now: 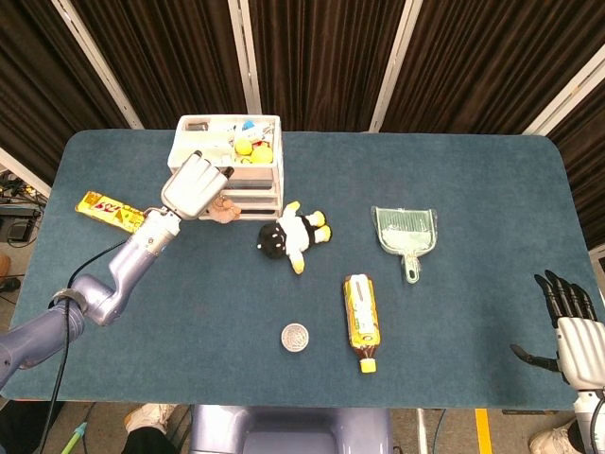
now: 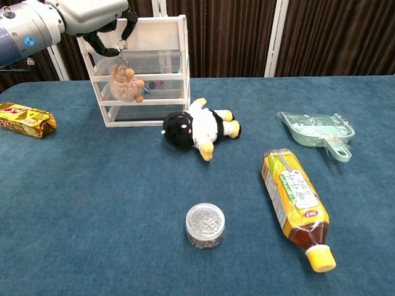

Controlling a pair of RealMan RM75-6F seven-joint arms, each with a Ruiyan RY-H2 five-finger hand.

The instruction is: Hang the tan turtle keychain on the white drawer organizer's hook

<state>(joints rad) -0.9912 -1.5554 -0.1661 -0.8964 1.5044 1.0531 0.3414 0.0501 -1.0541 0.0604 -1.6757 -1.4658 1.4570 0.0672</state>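
Left robot hand [image 2: 92, 18] is raised up high, fingers curled in; right robot hand [image 1: 572, 331] is raised too, with fingers spread.

My left hand [image 2: 102, 21]: holds the tan turtle keychain [image 2: 123, 84] by its ring.
Keychain: dangles against the white drawer organizer [image 2: 162, 68] front, above the table [image 2: 92, 209].
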